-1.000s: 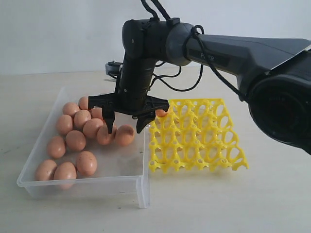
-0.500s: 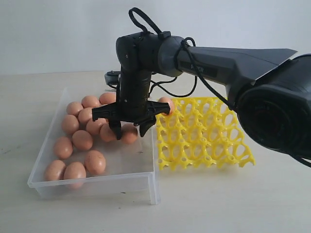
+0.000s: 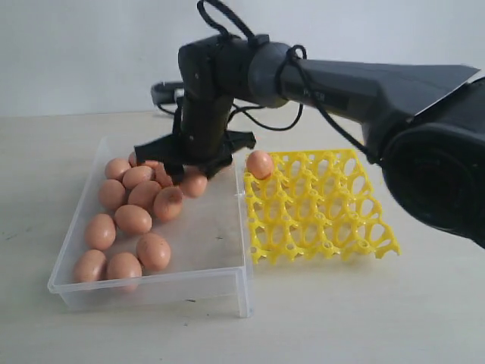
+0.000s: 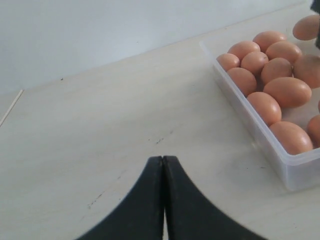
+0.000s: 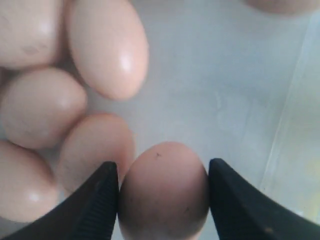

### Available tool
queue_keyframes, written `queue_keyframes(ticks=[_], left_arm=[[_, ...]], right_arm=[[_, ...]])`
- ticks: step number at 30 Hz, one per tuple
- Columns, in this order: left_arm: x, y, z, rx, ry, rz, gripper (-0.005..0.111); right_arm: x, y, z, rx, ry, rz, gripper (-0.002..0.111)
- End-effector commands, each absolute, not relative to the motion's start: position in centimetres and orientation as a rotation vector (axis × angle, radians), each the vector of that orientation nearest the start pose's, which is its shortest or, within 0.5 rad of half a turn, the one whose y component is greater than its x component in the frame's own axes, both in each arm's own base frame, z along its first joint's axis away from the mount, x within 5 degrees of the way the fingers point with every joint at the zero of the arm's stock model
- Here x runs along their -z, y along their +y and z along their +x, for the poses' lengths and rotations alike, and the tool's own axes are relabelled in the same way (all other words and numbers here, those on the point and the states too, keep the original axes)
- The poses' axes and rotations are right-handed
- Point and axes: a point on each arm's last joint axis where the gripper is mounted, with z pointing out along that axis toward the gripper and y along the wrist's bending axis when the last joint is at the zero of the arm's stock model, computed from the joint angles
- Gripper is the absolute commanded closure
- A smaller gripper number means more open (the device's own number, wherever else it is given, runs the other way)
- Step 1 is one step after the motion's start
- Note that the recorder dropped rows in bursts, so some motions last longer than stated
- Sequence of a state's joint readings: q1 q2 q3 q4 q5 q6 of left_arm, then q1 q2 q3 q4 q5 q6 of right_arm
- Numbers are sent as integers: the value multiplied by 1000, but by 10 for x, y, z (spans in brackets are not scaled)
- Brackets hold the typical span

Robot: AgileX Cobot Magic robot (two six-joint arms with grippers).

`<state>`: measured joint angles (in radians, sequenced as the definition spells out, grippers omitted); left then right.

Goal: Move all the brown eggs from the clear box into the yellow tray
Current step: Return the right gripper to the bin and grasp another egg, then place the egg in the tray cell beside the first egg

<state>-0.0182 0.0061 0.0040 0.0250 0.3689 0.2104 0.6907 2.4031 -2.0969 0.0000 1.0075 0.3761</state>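
Several brown eggs (image 3: 133, 218) lie in the clear box (image 3: 151, 292), mostly along its left side. One more brown egg (image 3: 260, 164) sits in the far-left corner cup of the yellow tray (image 3: 326, 208). My right gripper (image 3: 195, 173) reaches down into the far part of the box. In the right wrist view its fingers (image 5: 102, 200) press both sides of a single egg (image 5: 162, 192), which stays low over the box floor. My left gripper (image 4: 163, 159) is shut and empty over bare table beside the box (image 4: 260, 142).
The yellow tray lies directly right of the clear box, almost touching its right wall. Cables (image 3: 261, 117) trail over the table behind the right arm. A pale wall stands behind the table.
The right gripper's jaws have narrowed from wide open onto one egg at the far side of the box. The left gripper is seen only now.
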Motion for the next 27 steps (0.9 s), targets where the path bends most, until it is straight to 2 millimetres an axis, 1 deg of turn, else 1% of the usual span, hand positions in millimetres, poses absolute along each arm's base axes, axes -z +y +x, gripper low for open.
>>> queue_keyframes(ticks=[1,3,4,5,6,7,8,9,10,11,12,13,14,16,18,20,27], left_arm=[[-181,0,53,-153,1834,222,107],[-181,0,53,-153,1834,222,107],[-181,0,53,-153,1834,222,107],[-181,0,53,-153,1834,222,107],[-181,0,53,-153,1834,222,107],[-181,0,53,-153,1834,222,107],[-181,0,53,-153,1834,222,107],[-181,0,53,-153,1834,222,107],[-181,0,53,-153,1834,222,107],[-181,0,53,-153,1834,222,107],[-181,0,53,-153,1834,222,107],[-181,0,53,-153,1834,222,107],[-181,0,53,-153,1834,222,107],[-181,0,53,-153,1834,222,107],[-181,0,53,-153,1834,222,107],[-181,0,53,-153,1834,222,107],[-181,0,53,-153,1834,222,107]], right_arm=[[-235,325,400,-313,2484,-482,108],[-248,319,400,-266,2376,-519,108],[-252,312,400,-247,2327,-531,108],[-253,301,399,-243,2260,-546,108],[-252,294,397,-265,2229,-541,108],[-243,281,393,-324,2169,-524,108],[-241,272,389,-353,2130,-513,108],[-231,255,384,-406,2067,-483,108],[-225,245,382,-427,2026,-477,108],[-212,227,376,-445,1959,-472,108],[-204,217,374,-447,1934,-462,108],[-190,200,371,-437,1919,-426,108],[-178,184,372,-417,1925,-396,108],[-166,166,375,-390,1915,-372,108],[-156,152,382,-373,1914,-334,108],[-144,146,387,-365,1928,-316,108],[-114,143,391,-361,1963,-312,108]])
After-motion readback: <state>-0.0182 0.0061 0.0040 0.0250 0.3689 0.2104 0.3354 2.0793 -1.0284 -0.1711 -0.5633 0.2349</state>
